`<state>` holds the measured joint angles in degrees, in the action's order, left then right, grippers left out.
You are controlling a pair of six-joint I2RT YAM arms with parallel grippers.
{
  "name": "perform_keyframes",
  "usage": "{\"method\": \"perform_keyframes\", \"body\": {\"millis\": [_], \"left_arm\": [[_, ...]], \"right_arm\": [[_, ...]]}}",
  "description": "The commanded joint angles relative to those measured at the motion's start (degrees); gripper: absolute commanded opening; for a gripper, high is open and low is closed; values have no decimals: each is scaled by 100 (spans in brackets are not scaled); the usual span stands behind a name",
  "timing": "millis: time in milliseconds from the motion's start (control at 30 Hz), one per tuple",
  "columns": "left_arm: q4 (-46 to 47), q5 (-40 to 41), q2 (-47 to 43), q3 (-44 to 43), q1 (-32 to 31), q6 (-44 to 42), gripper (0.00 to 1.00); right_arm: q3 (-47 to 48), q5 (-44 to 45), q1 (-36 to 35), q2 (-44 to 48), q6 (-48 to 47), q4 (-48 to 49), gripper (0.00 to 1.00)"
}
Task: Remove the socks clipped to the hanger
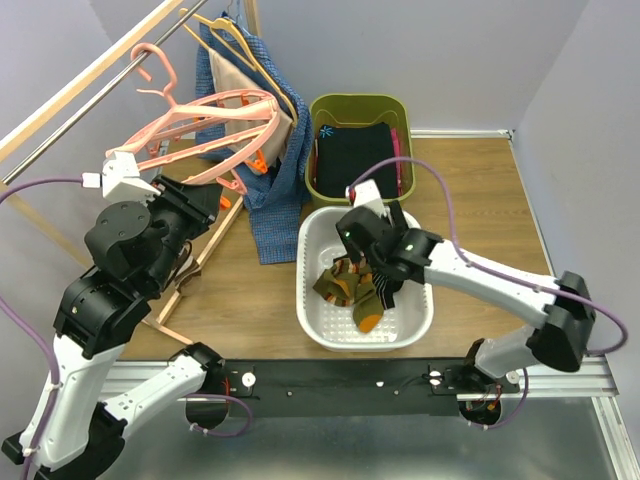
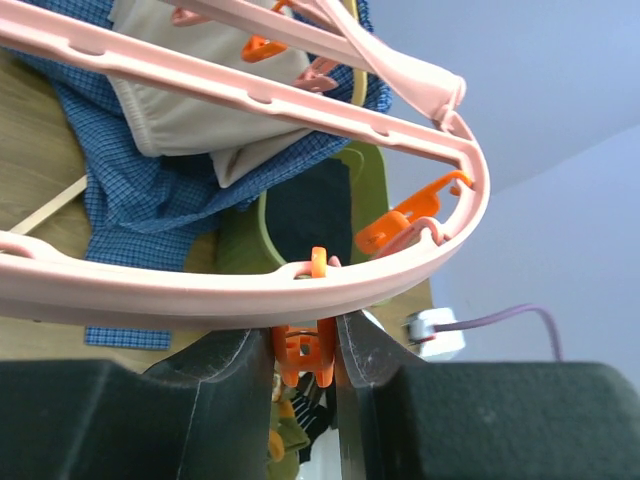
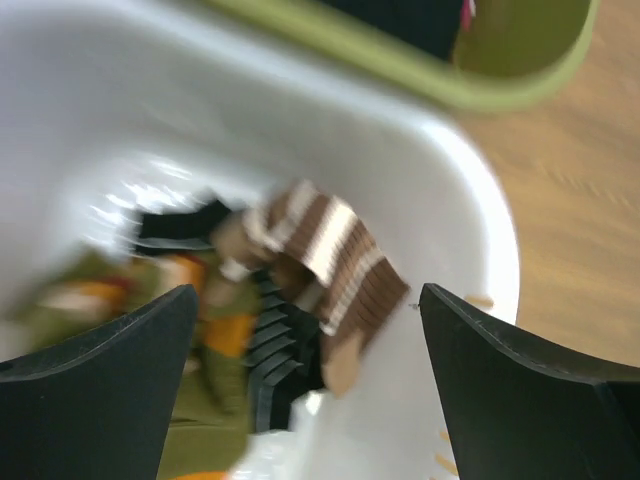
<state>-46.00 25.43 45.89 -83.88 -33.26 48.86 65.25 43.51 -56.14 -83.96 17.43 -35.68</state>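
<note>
We see a wood-grain table (image 1: 480, 190) w/ a white plastic basket (image 1: 400, 338) at front centre and an olive-green bin (image 1: 360, 100) just behind it. Left of the bin, the hem of a blue checked garment (image 1: 275, 235) drapes onto the tabletop. A wooden rack's base slats (image 1: 205, 255) rest at left. A black mounting rail (image 1: 340, 385) runs along the near edge.

Brightly and evenly lit from overhead, with only soft shadows on the table (image 1: 480, 190). Sharp from above, yet badly motion-blurred at the right wrist, smearing the socks (image 3: 330, 260) and white basket (image 3: 470, 180).
</note>
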Motion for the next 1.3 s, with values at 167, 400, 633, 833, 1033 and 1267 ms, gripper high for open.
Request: {"method": "perform_keyframes", "body": {"millis": [167, 400, 633, 833, 1033, 1267], "left_arm": [[495, -302, -273, 29, -14, 141, 0], [688, -451, -309, 90, -14, 264, 0], [908, -793, -291, 223, -23, 378, 0], [1277, -1215, -265, 266, -23, 589, 0], [1532, -1637, -159, 240, -23, 1001, 0], [1927, -1892, -98, 346, -14, 1389, 0]], "right_arm": [[1157, -2833, 15, 1118, -749, 1763, 100], [-434, -5008, 24, 1744, -926, 5891, 100], [-190, -6625, -11, 119, -1189, 7004, 100], [557, -6742, -336, -1490, -1233, 7409, 100], [1225, -6215, -775, -2727, -1576, 7725, 100], [2113, -5784, -1109, -3714, -1874, 7954, 100]]}}
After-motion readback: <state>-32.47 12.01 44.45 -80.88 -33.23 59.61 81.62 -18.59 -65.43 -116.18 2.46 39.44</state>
